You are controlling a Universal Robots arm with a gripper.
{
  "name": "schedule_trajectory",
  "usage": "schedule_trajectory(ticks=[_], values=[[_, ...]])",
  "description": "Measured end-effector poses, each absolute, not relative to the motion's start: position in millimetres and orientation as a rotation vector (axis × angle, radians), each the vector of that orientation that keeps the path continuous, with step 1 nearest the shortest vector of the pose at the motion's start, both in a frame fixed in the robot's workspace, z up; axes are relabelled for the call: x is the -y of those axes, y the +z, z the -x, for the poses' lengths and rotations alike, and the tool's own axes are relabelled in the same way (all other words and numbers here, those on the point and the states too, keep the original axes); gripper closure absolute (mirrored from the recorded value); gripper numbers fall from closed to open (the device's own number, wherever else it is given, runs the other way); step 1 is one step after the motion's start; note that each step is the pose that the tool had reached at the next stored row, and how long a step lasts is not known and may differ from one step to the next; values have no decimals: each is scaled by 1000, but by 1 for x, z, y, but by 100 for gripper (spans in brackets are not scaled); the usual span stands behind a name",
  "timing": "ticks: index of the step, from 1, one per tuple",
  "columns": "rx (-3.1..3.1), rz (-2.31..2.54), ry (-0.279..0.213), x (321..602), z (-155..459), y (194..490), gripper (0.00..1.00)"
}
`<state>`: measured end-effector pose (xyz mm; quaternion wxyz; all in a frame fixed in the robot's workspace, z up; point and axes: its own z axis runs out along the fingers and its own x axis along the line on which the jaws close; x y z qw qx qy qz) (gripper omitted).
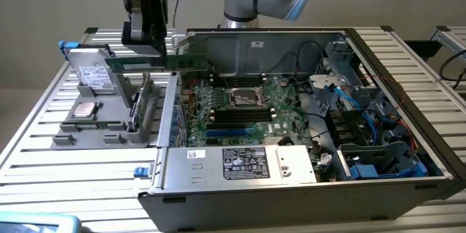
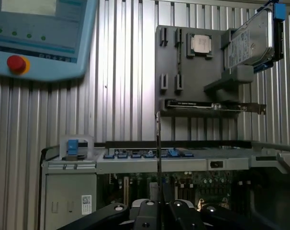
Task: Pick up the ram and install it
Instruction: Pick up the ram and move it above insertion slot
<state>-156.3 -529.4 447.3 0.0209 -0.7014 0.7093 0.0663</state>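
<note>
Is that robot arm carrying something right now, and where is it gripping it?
Yes. Its fingers pinch the ram, the long green stick, by its upper long edge, roughly mid-length, with the stick level.

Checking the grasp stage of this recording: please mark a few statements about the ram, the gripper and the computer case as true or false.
1. The gripper is closed on the ram. True.
2. The ram sits in a motherboard slot. False: it is held in the air, level, above the motherboard.
3. A hard drive stands on the grey fixture. True.
4. The case is closed. False: its side is open and the motherboard shows.
</note>
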Motion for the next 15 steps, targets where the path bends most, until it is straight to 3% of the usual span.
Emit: schedule_trajectory(ticks=[15], values=[[-2198,2174,208,530,88,441,86]])
